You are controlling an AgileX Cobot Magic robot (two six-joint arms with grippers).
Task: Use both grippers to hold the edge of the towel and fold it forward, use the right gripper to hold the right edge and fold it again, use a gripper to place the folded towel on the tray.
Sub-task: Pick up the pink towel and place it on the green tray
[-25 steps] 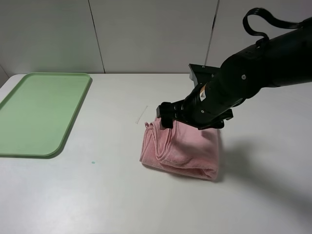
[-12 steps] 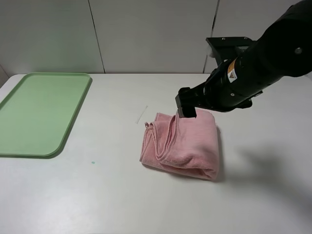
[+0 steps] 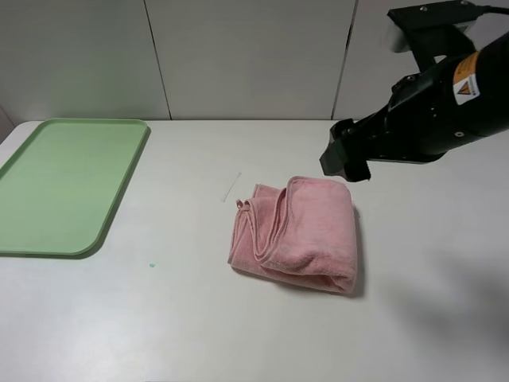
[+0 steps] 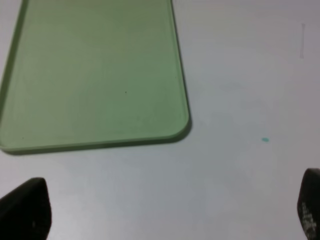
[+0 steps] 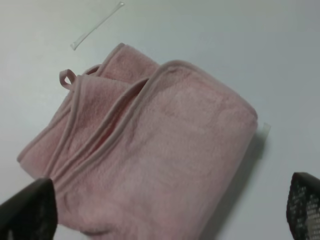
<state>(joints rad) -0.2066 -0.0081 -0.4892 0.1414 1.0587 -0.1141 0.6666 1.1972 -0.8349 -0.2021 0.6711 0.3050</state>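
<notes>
Now that the folded pink terry towel (image 3: 294, 232) is lying released right of worktop centre, the black right gripper (image 3: 344, 159) is pulling back toward the right edge, jaws spread and empty. Left gripper (image 4: 165, 214) is idling open beside the flat green plastic tray (image 3: 71, 183) at the left edge; folding is looking done, placing likely coming next.

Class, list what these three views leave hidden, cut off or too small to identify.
Left gripper: absent from exterior high view; left wrist view's edge cuts off all but its fingertips.
Tray: left side cut off by exterior high frame edge.
Towel: inner layers hidden by its top fold.
Clear strip: too small to identify.
</notes>
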